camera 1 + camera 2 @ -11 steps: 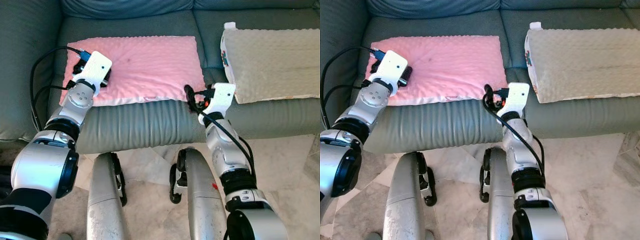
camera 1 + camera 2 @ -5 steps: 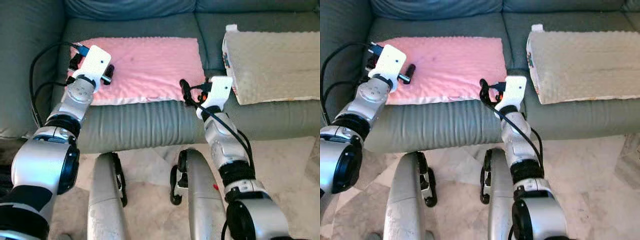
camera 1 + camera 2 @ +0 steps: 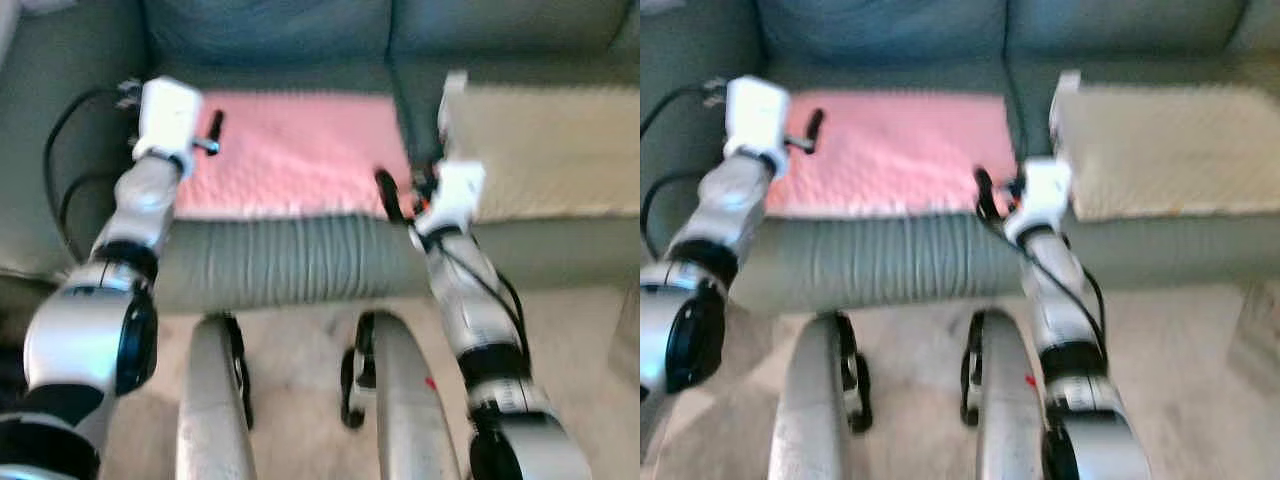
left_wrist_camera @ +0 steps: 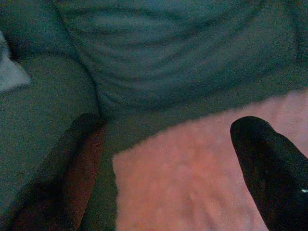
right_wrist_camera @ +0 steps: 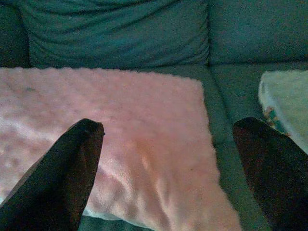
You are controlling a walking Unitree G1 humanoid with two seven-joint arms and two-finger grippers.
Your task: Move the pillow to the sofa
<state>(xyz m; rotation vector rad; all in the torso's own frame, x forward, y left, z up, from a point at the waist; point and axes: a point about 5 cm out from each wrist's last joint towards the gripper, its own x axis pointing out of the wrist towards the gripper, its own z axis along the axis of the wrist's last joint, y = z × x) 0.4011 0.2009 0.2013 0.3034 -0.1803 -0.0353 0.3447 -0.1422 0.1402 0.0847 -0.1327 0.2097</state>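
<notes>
Left eye view: pink pillow [image 3: 290, 150] is laid flat on sofa [image 3: 270, 255], frame centre.
Left gripper [image 4: 168, 168]: fingers spread, nothing held.
Right gripper [image 5: 168, 163]: fingers spread, nothing held.

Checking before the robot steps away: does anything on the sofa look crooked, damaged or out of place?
Nothing stands out. The pink pillow lies flat on the sofa seat, the beige pillow flat beside it. Both claws, left and right, are open and hold nothing.

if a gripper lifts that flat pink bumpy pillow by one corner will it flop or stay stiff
The flat pink bumpy pillow looks thin and soft, so it would probably sag. It seems light for its spread. Its fuzzy surface likely grips rather than slips.
</notes>
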